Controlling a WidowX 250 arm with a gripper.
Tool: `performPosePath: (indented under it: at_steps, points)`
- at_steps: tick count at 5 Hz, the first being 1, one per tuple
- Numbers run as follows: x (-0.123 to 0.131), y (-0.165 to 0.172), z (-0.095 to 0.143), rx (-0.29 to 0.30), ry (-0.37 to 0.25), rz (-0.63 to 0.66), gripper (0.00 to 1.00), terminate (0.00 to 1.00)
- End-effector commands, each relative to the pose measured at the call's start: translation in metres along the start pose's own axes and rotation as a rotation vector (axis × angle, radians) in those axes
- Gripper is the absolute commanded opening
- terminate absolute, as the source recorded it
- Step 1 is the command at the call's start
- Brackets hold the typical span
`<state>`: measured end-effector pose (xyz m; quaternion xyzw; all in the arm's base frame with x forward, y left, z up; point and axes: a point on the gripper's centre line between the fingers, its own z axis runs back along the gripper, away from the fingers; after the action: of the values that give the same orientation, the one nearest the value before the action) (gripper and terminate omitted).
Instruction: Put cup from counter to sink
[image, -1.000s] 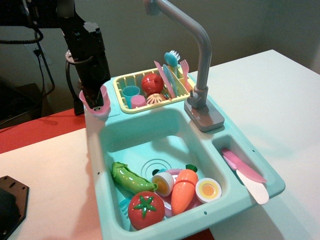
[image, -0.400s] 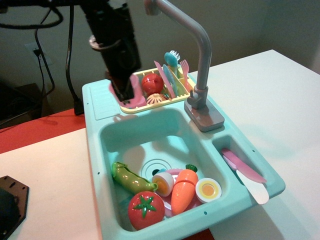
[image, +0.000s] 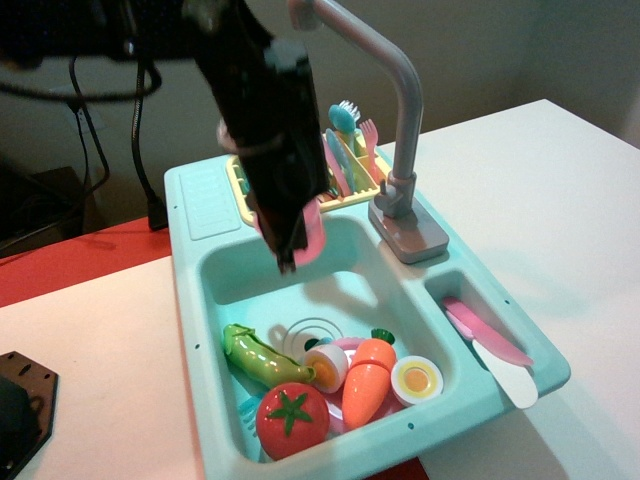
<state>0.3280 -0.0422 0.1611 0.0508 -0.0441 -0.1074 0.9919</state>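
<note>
While the ridged counter (image: 203, 190) at the unit's back-left corner sits bare, the black hand (image: 288, 245) hangs over the sink (image: 395, 290), fingers pinched on the pale pink cup (image: 310, 235), which is held clear above the basin's back half. Toy food lies in the front half: pea pod (image: 262, 359), tomato (image: 292, 419), carrot (image: 367, 378), egg (image: 416, 380).
</note>
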Motion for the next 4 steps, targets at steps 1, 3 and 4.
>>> performPosePath:
  at_steps: [1, 3, 4]
  points:
    - [-0.006, -0.007, -0.026, 0.007, 0.018, 0.02, 0.0, 0.0]
    - [-0.013, -0.011, -0.05, 0.011, 0.048, 0.032, 1.0, 0.0]
    - [-0.016, -0.007, -0.041, -0.016, 0.067, 0.07, 1.0, 0.0]
